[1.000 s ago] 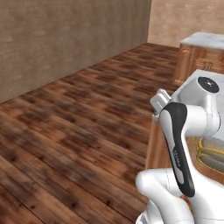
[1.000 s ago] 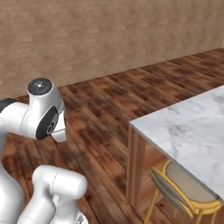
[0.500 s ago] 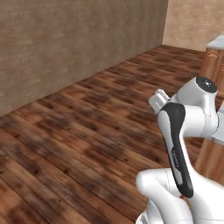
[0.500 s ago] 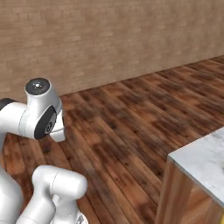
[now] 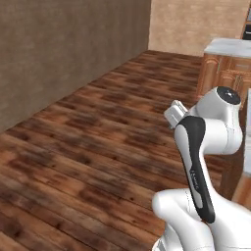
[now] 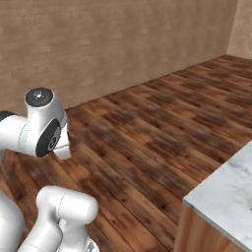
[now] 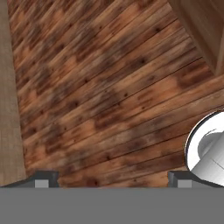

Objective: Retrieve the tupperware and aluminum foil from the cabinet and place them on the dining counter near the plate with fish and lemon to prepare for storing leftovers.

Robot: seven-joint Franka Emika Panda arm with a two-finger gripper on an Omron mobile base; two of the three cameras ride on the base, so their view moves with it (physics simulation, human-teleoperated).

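My gripper (image 7: 113, 180) points down at the brown plank floor (image 7: 100, 87), open wide, with nothing between its dark fingertips (image 7: 41, 179). In the right base view a corner of the dining counter (image 6: 224, 189) shows at the lower right, white veined marble on a wooden base. The arm is folded close over the base in both base views. The tupperware, the aluminum foil, the cabinet and the plate with fish and lemon are out of view.
A marble-topped island of wooden cupboards (image 5: 225, 59) stands at the far right of the left base view. A brown wall (image 5: 63, 49) runs along the left, and another wall (image 6: 113, 44) runs behind the open wooden floor (image 6: 147, 128). A wooden panel (image 7: 201, 30) edges the hand view.
The whole picture has shifted, so the base has moved. The dining counter has slid toward the right edge, its stool has left view, and the island now shows more fully. The arm's pose is unchanged.
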